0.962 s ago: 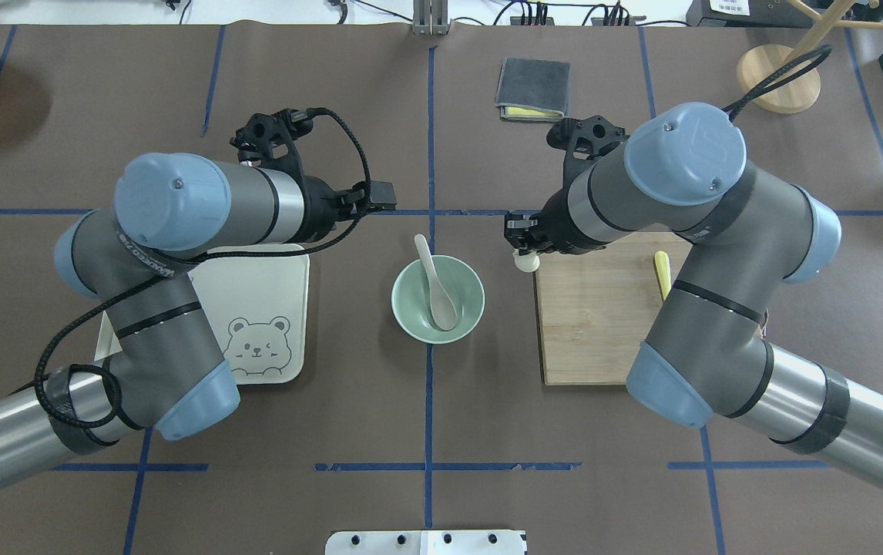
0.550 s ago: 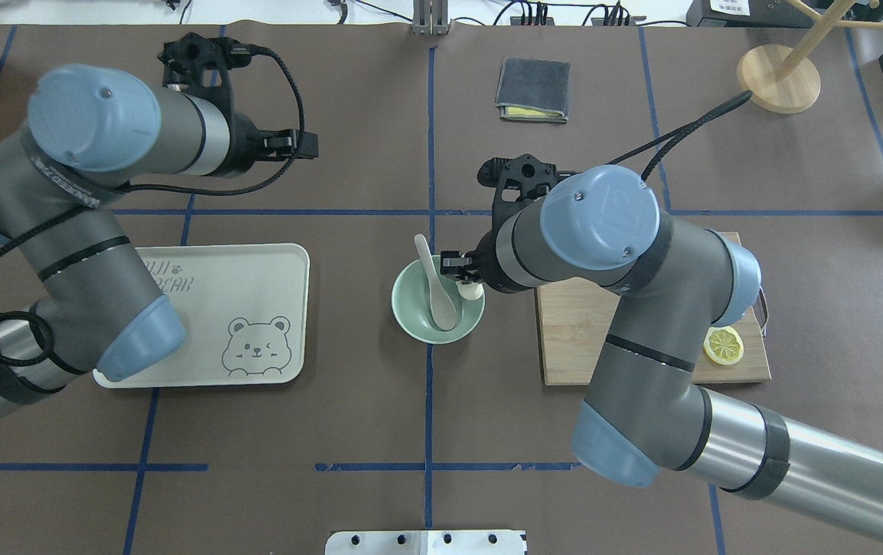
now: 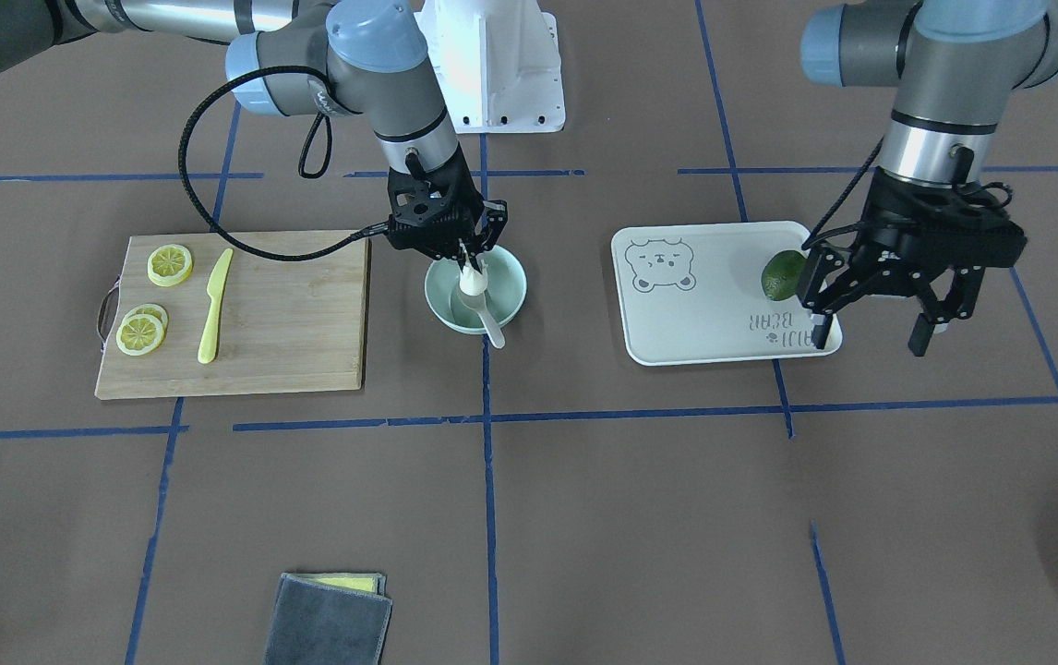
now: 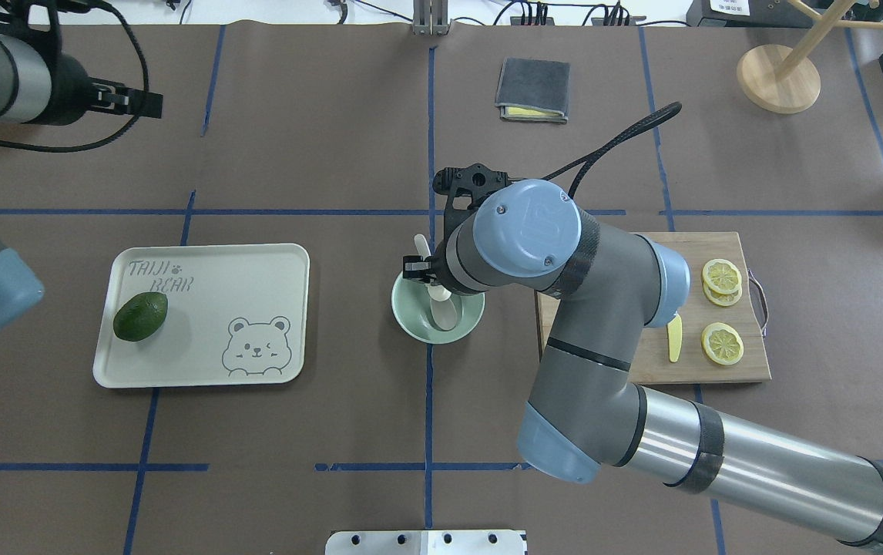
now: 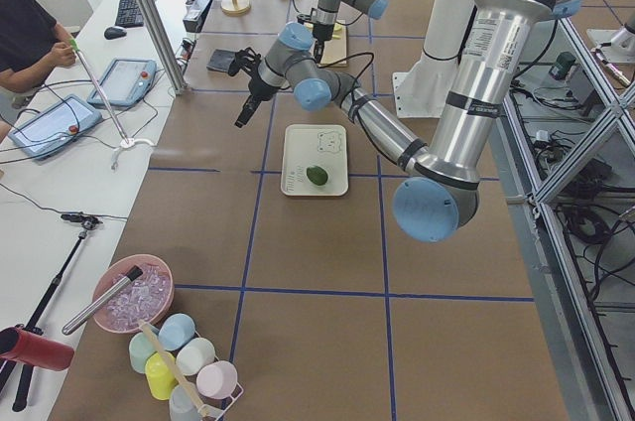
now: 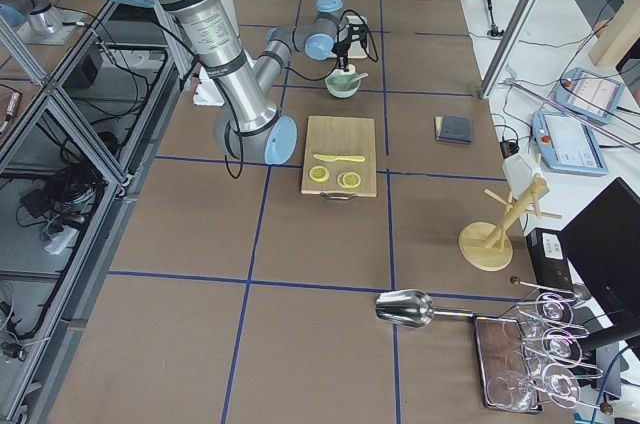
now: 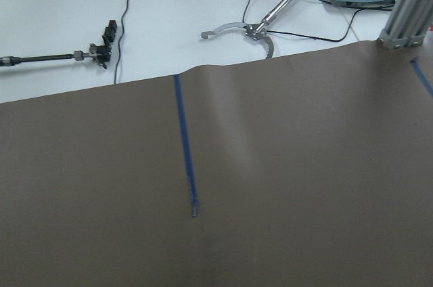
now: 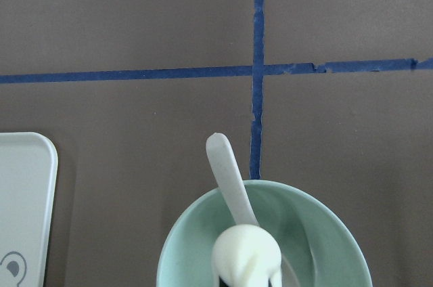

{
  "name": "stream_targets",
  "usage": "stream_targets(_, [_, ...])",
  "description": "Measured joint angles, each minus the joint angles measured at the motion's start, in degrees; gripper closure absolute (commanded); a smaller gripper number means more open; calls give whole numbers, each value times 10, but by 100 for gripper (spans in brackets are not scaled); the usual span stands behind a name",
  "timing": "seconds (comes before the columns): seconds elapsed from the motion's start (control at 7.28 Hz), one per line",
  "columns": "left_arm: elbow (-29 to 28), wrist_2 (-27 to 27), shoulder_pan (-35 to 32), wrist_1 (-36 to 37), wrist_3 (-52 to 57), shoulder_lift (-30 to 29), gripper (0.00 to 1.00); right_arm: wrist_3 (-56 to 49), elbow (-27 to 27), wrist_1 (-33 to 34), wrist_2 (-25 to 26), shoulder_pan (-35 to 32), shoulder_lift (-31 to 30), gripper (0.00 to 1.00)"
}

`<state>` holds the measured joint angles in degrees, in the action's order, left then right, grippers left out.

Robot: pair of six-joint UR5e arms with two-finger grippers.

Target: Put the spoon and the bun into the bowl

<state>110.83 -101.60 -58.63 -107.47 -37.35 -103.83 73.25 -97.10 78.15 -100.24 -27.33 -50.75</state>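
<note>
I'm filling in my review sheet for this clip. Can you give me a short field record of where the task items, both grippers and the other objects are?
bun: gripped by right gripper, low over bowl; contact with bowl unclear
spoon: scoop in bowl, handle over rim
left gripper: open, empty, raised above table
avocado: on bear-print tray
cutting board: three lemon slices, yellow knife
task: spoon placed; bun not yet released

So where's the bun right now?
In the front-facing view the bun is left of centre, held by the right gripper just over the mint bowl, with the spoon lying in the bowl beneath it.
</note>
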Motion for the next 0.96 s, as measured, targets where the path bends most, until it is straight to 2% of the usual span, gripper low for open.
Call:
stream_targets(0.55, [-16,-116,-122,5,193,72,0,3,-1,1,-1,0,8,0])
stream_targets(0.96, [-55,-139,-160,10,264,84,0,3,-2,2,-1,0,10,0])
